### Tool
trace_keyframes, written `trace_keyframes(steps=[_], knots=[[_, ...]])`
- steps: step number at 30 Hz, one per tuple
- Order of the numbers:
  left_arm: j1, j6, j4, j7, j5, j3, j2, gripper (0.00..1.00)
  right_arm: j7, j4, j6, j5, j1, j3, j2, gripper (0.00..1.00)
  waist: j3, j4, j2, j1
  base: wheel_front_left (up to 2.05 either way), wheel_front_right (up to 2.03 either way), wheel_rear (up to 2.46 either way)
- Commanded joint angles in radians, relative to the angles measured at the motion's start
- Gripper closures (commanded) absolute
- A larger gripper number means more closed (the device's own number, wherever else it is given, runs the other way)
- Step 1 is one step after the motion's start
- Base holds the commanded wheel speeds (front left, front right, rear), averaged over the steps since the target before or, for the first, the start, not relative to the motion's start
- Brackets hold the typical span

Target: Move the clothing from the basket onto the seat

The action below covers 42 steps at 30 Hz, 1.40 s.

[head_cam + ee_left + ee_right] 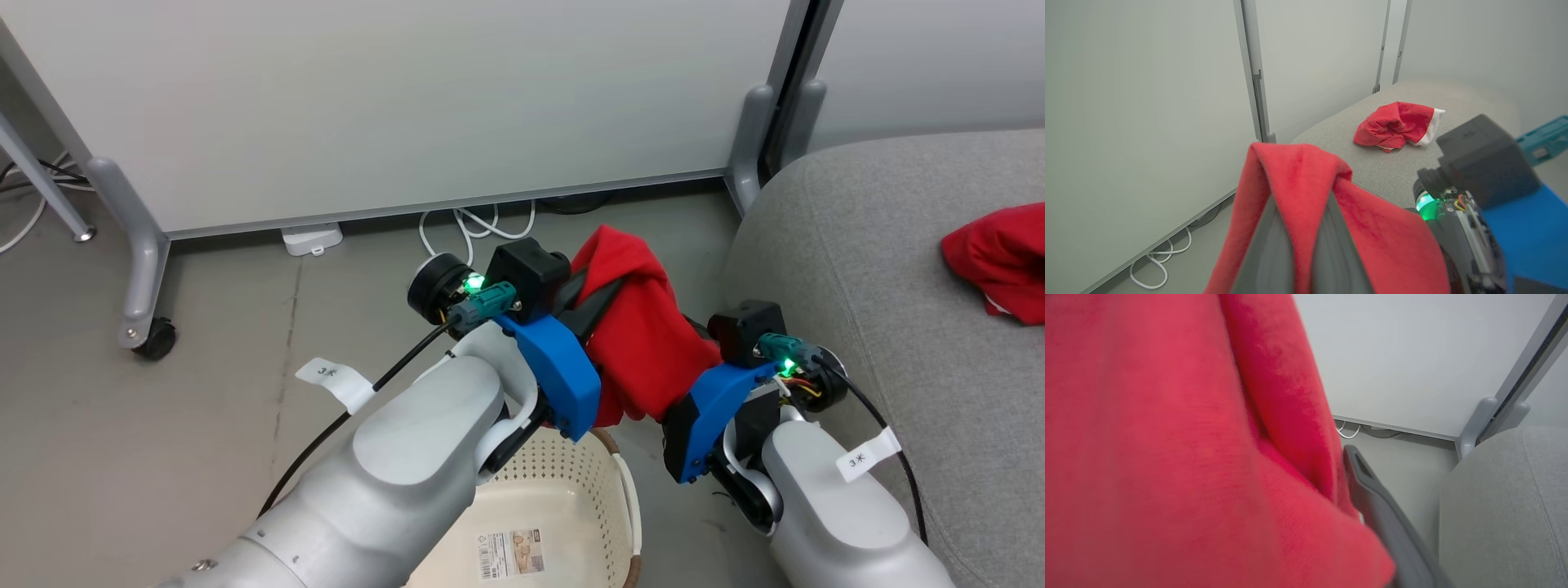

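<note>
A red garment (pixel 645 327) hangs in the air above the basket (pixel 571 482) and beside the seat (pixel 882 269). My left gripper (pixel 606 292) is shut on its upper fold; the left wrist view shows the cloth (pixel 1298 179) pinched between the two fingers (pixel 1265 253). My right gripper (pixel 694 331) stands open against the garment's right side, and one grey finger (pixel 1380 510) shows beside the cloth (pixel 1167 449), the other hidden under it. A second red garment (pixel 1396 124) with a white band lies crumpled on the grey seat (pixel 1396 171). The cream basket shows a paper label on its floor.
White partition panels (pixel 392 106) on grey feet with a caster (pixel 155 339) stand behind. White cables (pixel 473 224) and a small white box (pixel 312 238) lie on the grey floor below them. The seat's rounded corner (pixel 1506 506) is just right of my right gripper.
</note>
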Motion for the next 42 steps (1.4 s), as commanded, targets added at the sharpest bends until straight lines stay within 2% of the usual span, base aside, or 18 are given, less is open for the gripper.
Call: trace_keyframes(steps=[1,5,6,7,16,27,28,31,32,33,42], knots=[[-0.020,-0.001,-0.005,-0.001,-0.004,-0.005,0.000,1.00,-0.008,0.011,0.000,0.011,-0.018,0.011,-0.002,0.00,-0.002,0.002,0.0000,-0.0001,0.00,0.00,0.00],[-0.021,-0.001,-0.016,0.001,-0.017,-0.024,0.000,1.00,-0.031,0.067,0.000,0.051,-0.055,0.062,0.000,0.00,-0.008,0.008,0.0000,-0.0001,0.00,0.00,0.00],[-0.021,-0.001,-0.017,0.000,-0.020,-0.029,0.000,1.00,-0.035,0.080,0.000,0.065,-0.060,0.072,0.001,0.12,-0.010,0.009,0.0000,-0.0001,0.00,0.00,0.00],[-0.021,-0.001,-0.016,0.000,-0.023,-0.033,0.000,1.00,-0.043,0.090,0.000,0.077,-0.068,0.080,0.002,1.00,-0.012,0.010,0.0000,-0.0001,0.00,0.00,0.00],[-0.023,-0.001,0.014,-0.009,-0.040,-0.039,0.001,1.00,-0.082,0.162,0.000,0.166,-0.092,0.143,0.010,1.00,-0.018,0.006,0.0000,-0.0001,0.00,0.00,0.00],[-0.011,-0.001,0.041,-0.018,-0.046,-0.048,0.002,1.00,-0.134,0.209,0.000,0.233,-0.117,0.169,0.006,1.00,-0.025,-0.005,0.0000,-0.0001,0.00,0.00,0.00],[-0.009,-0.001,0.043,-0.018,-0.047,-0.049,0.002,0.97,-0.139,0.212,0.000,0.237,-0.120,0.170,0.003,1.00,-0.026,-0.005,0.0000,-0.0001,0.00,0.00,0.00],[-0.002,-0.001,0.049,-0.023,-0.048,-0.051,0.002,0.20,-0.149,0.221,0.000,0.249,-0.128,0.173,-0.002,1.00,-0.029,-0.004,0.0000,-0.0001,0.00,0.00,0.00],[0.002,0.000,0.052,-0.024,-0.048,-0.051,0.003,0.04,-0.150,0.224,0.000,0.254,-0.130,0.175,-0.003,1.00,-0.030,-0.004,0.0000,-0.0001,0.00,0.00,0.00],[0.007,0.000,0.054,-0.024,-0.049,-0.052,0.004,0.00,-0.151,0.227,0.000,0.257,-0.130,0.177,-0.004,1.00,-0.031,-0.004,0.0000,-0.0001,0.00,0.00,0.00],[0.050,0.012,0.072,-0.031,-0.058,-0.045,0.018,0.00,-0.169,0.244,0.000,0.281,-0.140,0.191,-0.012,1.00,-0.039,0.000,0.0000,-0.0001,0.00,0.00,0.00]])
